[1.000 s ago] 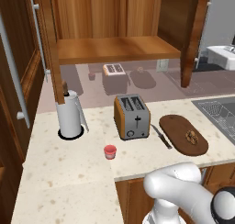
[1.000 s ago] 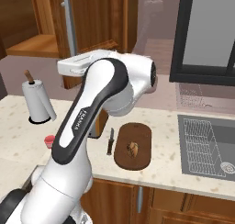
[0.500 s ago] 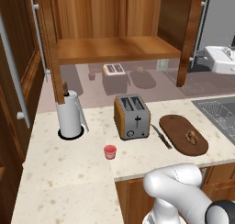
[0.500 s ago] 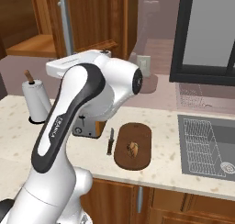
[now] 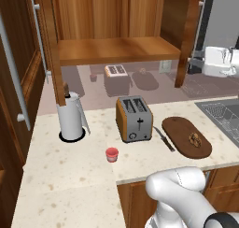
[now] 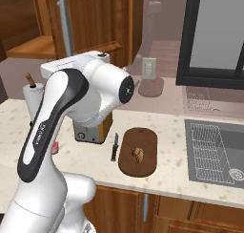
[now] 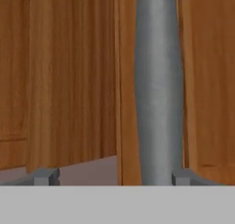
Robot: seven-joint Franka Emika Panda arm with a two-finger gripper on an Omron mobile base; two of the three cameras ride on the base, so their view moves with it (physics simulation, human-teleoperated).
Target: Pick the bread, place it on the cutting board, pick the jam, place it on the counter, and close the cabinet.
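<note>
The bread [image 5: 195,138] lies on the cutting board [image 5: 186,136] and the jam [image 5: 111,154] stands on the desk [image 5: 70,175], both far below and to the side of the tool [image 7: 110,176], so the step in hand looks to be the last: closing the cabinet [image 5: 116,49]. The tool is up at the cabinet's right-hand door [image 5: 186,38], which stands swung out. In the hand view the door's steel bar handle [image 7: 158,85] rises straight ahead of the tool, sitting between the two fingertips [image 7: 46,176] but much closer to the right one. The jaws stand apart, and only the right tip presses the bar, so whether the tool grips anything I cannot tell; it seems to hold nothing yet.

To do this well, centre the bar in the gap first: shift the tool sideways so the handle is not hugging one finger, otherwise the closing finger may shove the door before the other meets it. Then either pinch the bar firmly or simply lay a finger flat against the door face just beside it. Sweep along the door's arc about its hinge, not in a straight line, to avoid slipping off. The left door [image 5: 49,59] also hangs open and will likely need the same treatment.
</note>
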